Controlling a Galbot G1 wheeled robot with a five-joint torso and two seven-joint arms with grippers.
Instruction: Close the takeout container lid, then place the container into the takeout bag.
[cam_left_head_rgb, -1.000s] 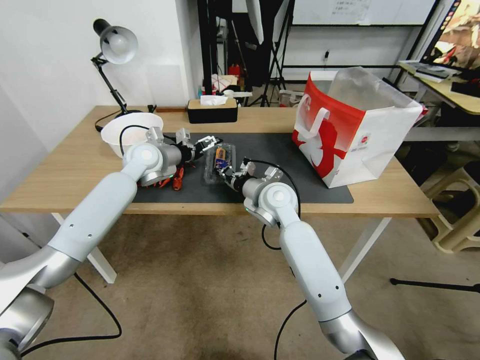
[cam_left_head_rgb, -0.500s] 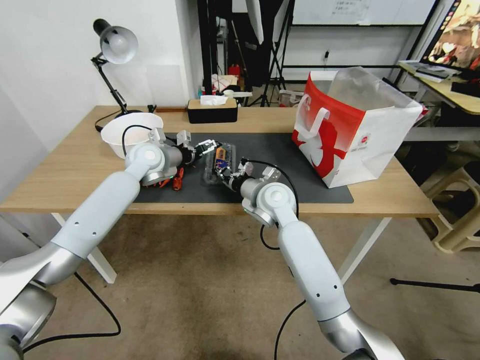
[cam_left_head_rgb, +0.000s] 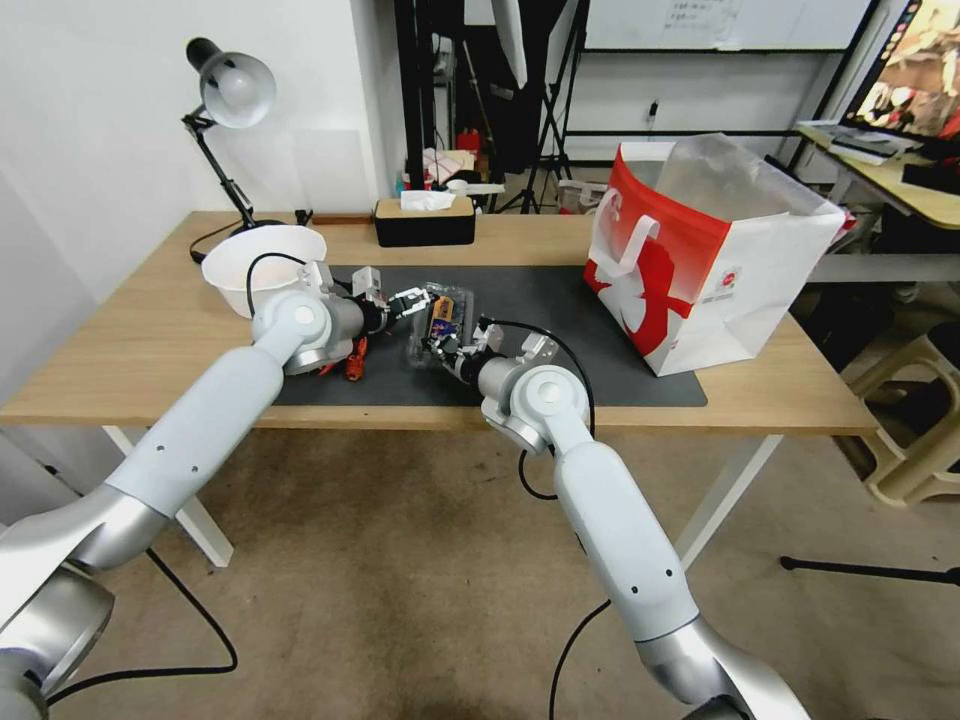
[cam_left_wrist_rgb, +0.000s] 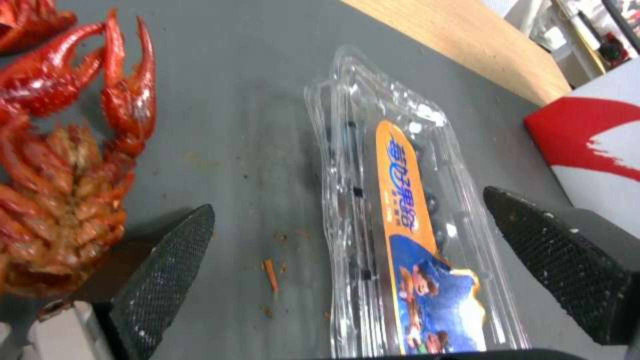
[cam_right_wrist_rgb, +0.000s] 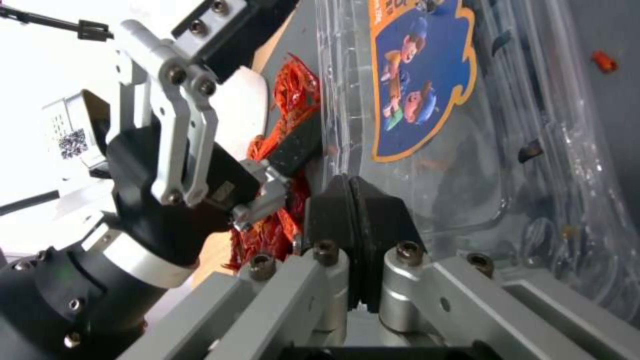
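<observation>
Now your right pincer (cam_right_wrist_rgb: 351, 200) pinches the lid's (cam_right_wrist_rgb: 427, 125) near edge, your left pincer (cam_left_wrist_rgb: 373, 260) gapes wide beside its orange-blue cartoon label (cam_left_wrist_rgb: 417, 240).

Crayfish (cam_left_wrist_rgb: 63, 165) beside left fingers (cam_left_wrist_rgb: 163, 280)

On the table (cam_left_head_rgb: 140, 340): 1 takeout container (cam_left_head_rgb: 440, 325), 1 takeout bag (cam_left_head_rgb: 720, 270), 1 white bowl (cam_left_head_rgb: 250, 262), 1 lamp (cam_left_head_rgb: 225, 110), 1 tissue box (cam_left_head_rgb: 424, 222), 1 dark mat (cam_left_head_rgb: 560, 330).

A light wooden table (cam_left_head_rgb: 130, 340) carries a dark grey mat (cam_left_head_rgb: 560, 300), a white bowl (cam_left_head_rgb: 262, 262), a desk lamp (cam_left_head_rgb: 225, 95) and a tissue box (cam_left_head_rgb: 424, 221); the takeout bag (cam_left_head_rgb: 715, 255) stands across the mat's right edge.
</observation>
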